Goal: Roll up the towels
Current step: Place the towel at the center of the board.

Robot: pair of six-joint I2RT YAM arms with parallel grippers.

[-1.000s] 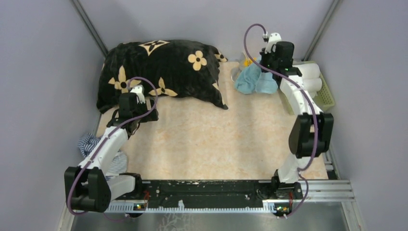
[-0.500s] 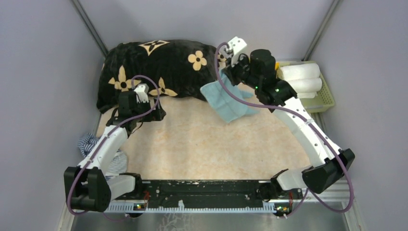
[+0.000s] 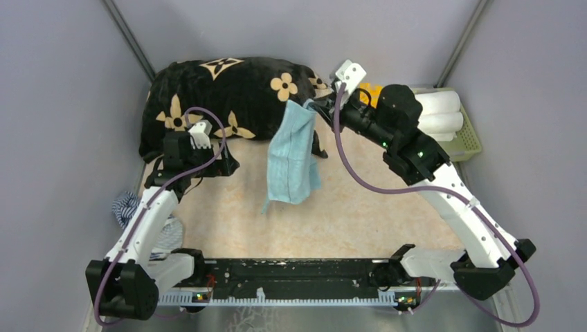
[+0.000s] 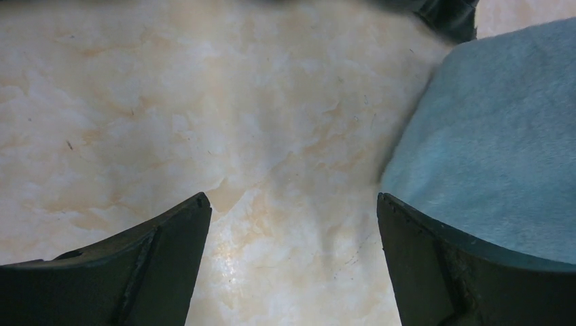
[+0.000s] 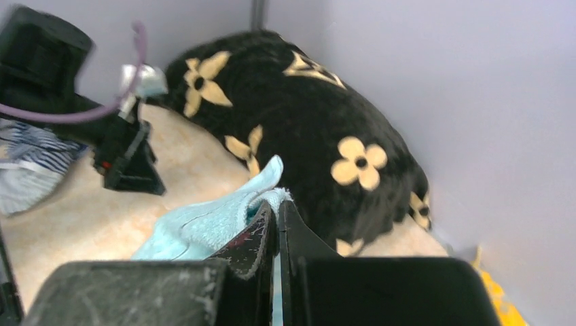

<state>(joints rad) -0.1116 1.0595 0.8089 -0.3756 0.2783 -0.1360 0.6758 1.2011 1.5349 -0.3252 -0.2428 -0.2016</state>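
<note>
A light blue towel (image 3: 294, 155) hangs lengthwise over the middle of the table, pinched at its top corner by my right gripper (image 3: 311, 107). In the right wrist view that gripper (image 5: 277, 207) is shut on the towel (image 5: 204, 227), whose edge bunches over the fingertips. My left gripper (image 3: 197, 166) hovers by the cushion's front edge, left of the towel. Its jaws (image 4: 292, 204) stand wide open over bare table, with the blue towel (image 4: 496, 149) just beyond the right finger. A bit of a yellow towel (image 3: 370, 90) shows behind the right arm.
A big black cushion with cream flowers (image 3: 228, 97) fills the back left. A green basket (image 3: 471, 131) holding white rolls (image 3: 436, 104) stands at the back right. A blue-and-white striped cloth (image 3: 128, 204) lies at the left edge. Grey walls close in three sides.
My right arm has lifted the blue towel from the back right pile and swung it left, so it now hangs over mid-table. The left arm has shifted slightly.
</note>
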